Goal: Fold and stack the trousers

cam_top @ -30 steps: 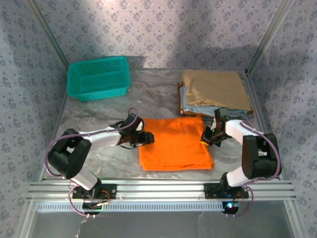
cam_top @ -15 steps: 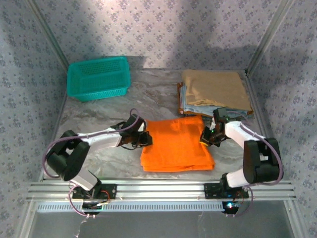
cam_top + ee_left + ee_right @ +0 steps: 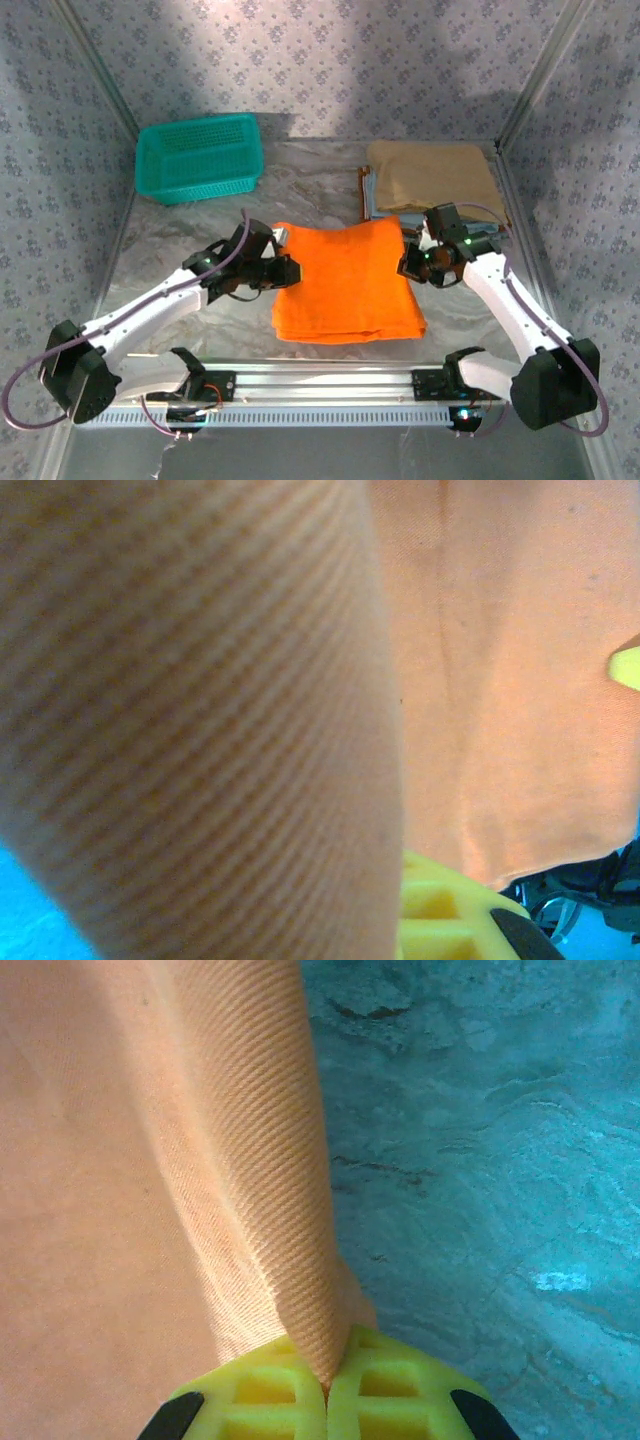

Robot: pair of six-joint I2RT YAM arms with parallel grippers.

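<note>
1. Top external view: one pair of orange trousers (image 3: 345, 285) is held up, folded into a rough rectangle, over the marbled table (image 3: 310, 185). It is midway between the left and right edges and closer to the near edge than the far one.
2. Two arms reach in, one from each side, and each of the two grippers meets a side edge of the fold.
3. The left gripper (image 3: 284, 268) is at the left edge of the trousers. Its wrist view shows orange cloth bunched close to the lens and running down onto one yellow finger pad (image 3: 440, 920), so it appears clamped on the cloth.
4. The right gripper (image 3: 408, 265) is at the right edge. Its wrist view shows the two yellow pads (image 3: 385, 1390) pressed together on a raised ridge of orange fabric, with bare table to the right.
5. One teal basket (image 3: 198, 157) stands at the far left corner, well apart from the trousers.
6. One tan folded garment (image 3: 435, 175) lies at the far right corner. A sliver of light blue cloth (image 3: 366, 200) shows along its left side, and how many layers it has cannot be told.
</note>
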